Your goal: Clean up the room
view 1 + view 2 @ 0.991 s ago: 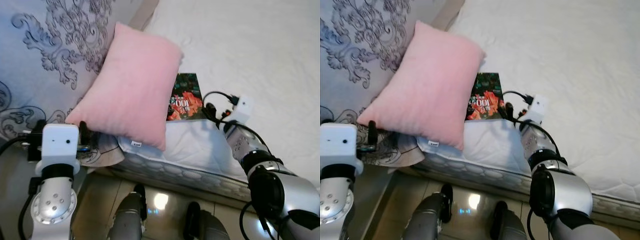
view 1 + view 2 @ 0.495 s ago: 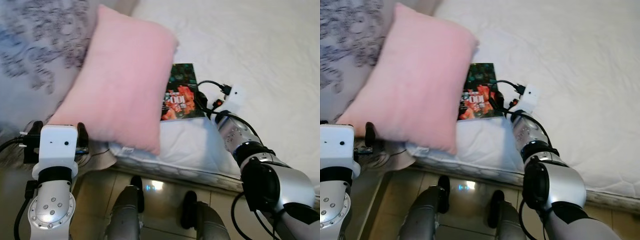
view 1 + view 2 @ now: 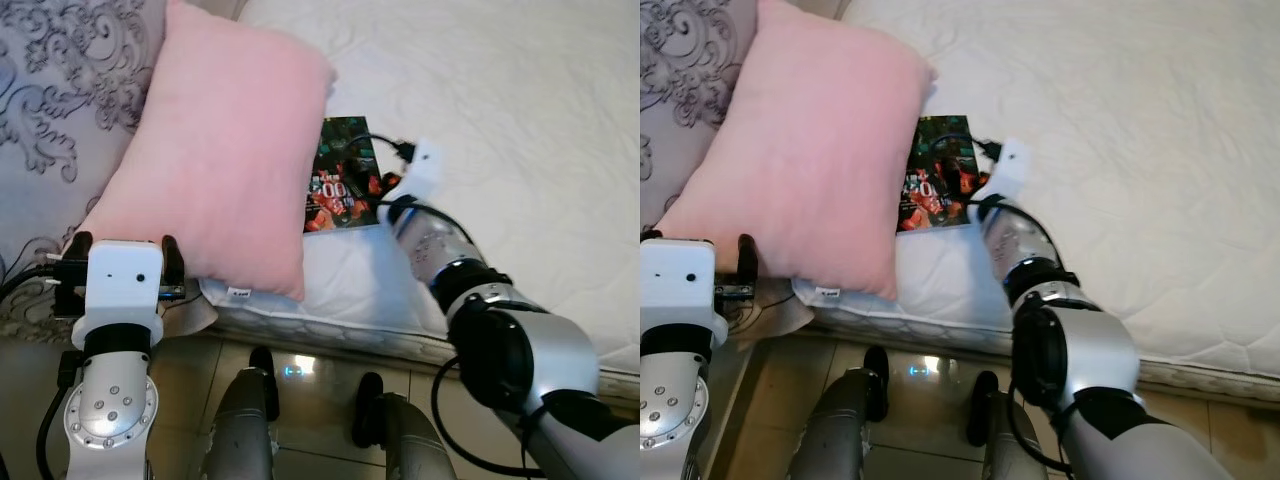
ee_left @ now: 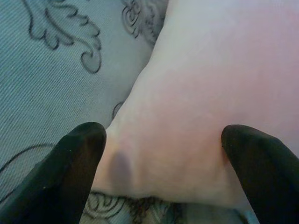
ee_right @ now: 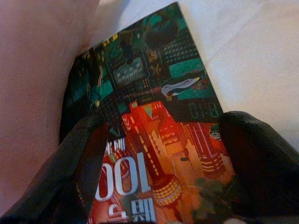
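The right gripper (image 5: 159, 163) has been reaching in, jaws now spread over the book (image 5: 154, 121); the left gripper (image 4: 163, 163), jaws open, is straddling the pillow (image 4: 210, 93).

Pink pillows (image 3: 220, 150): one
Books (image 3: 343, 187): one
Patterned grey covers (image 3: 60, 110): one
White mattresses (image 3: 520, 120): one
Grippers: two, left gripper (image 4: 168, 172), right gripper (image 5: 163, 177)

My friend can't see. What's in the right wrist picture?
A colourful book lies on a white bed, with the right gripper open over it, one black finger on each side. A pink pillow covers the book's left edge.
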`<state>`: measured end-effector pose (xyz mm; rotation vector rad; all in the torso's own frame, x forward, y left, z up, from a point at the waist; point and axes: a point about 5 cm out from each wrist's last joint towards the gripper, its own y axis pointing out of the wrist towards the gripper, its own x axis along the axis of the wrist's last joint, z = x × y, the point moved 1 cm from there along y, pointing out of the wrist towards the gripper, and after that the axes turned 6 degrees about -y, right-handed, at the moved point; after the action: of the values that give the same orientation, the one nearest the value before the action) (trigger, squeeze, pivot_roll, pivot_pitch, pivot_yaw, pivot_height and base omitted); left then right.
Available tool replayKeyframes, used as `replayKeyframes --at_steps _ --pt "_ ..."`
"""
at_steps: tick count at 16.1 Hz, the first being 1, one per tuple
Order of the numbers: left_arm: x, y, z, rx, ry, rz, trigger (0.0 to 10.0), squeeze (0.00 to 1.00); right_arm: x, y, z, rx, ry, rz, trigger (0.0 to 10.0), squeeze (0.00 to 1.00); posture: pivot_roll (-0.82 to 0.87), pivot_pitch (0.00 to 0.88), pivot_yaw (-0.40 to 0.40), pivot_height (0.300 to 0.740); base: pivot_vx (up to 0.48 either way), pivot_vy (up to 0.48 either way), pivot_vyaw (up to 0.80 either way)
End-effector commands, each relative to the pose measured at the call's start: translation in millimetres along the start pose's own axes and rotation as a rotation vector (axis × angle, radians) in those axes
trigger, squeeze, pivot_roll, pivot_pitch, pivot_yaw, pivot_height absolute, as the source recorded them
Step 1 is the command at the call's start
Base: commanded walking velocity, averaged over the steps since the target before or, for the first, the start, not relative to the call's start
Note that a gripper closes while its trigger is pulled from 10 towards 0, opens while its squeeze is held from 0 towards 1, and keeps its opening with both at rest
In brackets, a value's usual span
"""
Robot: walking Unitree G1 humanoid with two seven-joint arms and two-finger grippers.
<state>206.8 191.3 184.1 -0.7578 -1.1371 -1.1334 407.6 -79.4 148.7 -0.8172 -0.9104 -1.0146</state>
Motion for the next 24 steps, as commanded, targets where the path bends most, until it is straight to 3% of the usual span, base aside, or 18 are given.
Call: replayKeyframes --at_steps 1,6,10,11,13,14,17,19,20,21,22,23,24 --pt "-4 -3.1 0.3 0.007 0.017 0.022 10.0 0.00 -15 -1.4 2.3 0.015 0.032 0.067 0.0 0.16 0.40 0.391 -0.084 0.736 0.000 0.000 0.00" --pt "-5 -4.6 0.6 0.017 0.022 0.025 10.0 0.00 -31 -5.0 -1.1 -0.016 0.070 0.098 0.0 0.17 0.41 0.401 -0.091 0.736 0.000 0.000 0.00" --pt "-6 -1.1 -2.1 0.010 0.016 0.025 10.0 0.00 -36 -7.7 -9.4 -0.065 -0.047 0.123 0.0 0.16 0.38 0.393 -0.090 0.736 0.000 0.000 0.00" --pt "-6 0.5 -3.3 0.010 0.012 0.023 10.0 0.00 -35 -9.2 -16.4 -0.113 -0.081 0.125 10.0 0.00 0.37 0.388 -0.090 0.736 0.000 0.000 0.00" --pt "-6 2.4 -4.9 0.009 0.008 0.021 10.0 0.00 -35 -13.1 -29.9 -0.201 -0.142 0.118 10.0 0.00 0.36 0.383 -0.089 0.736 0.000 0.000 0.00" --pt "-7 3.7 -6.4 0.005 0.005 0.021 10.0 0.00 -38 -16.9 -39.2 -0.263 -0.181 0.120 10.0 1.00 0.36 0.379 -0.090 0.736 0.000 0.000 0.00" --pt "-6 6.8 -9.9 0.000 -0.002 0.014 10.0 0.00 -41 -20.2 -45.6 -0.296 -0.197 0.120 10.0 1.00 0.34 0.375 -0.090 0.736 0.000 0.000 0.00" --pt "-5 8.3 -11.6 -0.007 -0.002 0.008 10.0 0.00 -43 -20.2 -45.3 -0.276 -0.120 0.138 10.0 1.00 0.34 0.377 -0.087 0.736 0.000 0.000 0.00" --pt "-5 8.4 -11.7 -0.007 -0.002 0.006 10.0 0.00 -45 -20.3 -44.6 -0.274 -0.147 0.148 10.0 1.00 0.34 0.377 -0.086 0.736 0.000 0.000 0.00" --pt "-5 8.3 -11.5 -0.009 0.002 0.002 10.0 0.00 -46 -19.6 -42.2 -0.261 -0.156 0.151 10.0 0.04 0.35 0.380 -0.084 0.736 0.000 0.000 0.00" --pt "-5 8.1 -11.1 -0.010 0.005 0.000 10.0 0.00 -46 -19.4 -41.1 -0.260 -0.155 0.150 10.0 0.00 0.35 0.379 -0.085 0.736 0.000 0.000 0.00" --pt "-4 8.3 -9.6 -0.007 0.014 -0.007 10.0 0.00 -47 -18.9 -39.0 -0.251 -0.135 0.147 0.0 0.00 0.35 0.383 -0.085 0.736 0.000 0.000 0.00" --pt "-3 8.6 -8.0 -0.004 0.019 -0.010 10.0 0.00 -48 -18.2 -36.1 -0.236 -0.102 0.145 0.0 0.00 0.36 0.385 -0.087 0.736 0.000 0.000 0.00"
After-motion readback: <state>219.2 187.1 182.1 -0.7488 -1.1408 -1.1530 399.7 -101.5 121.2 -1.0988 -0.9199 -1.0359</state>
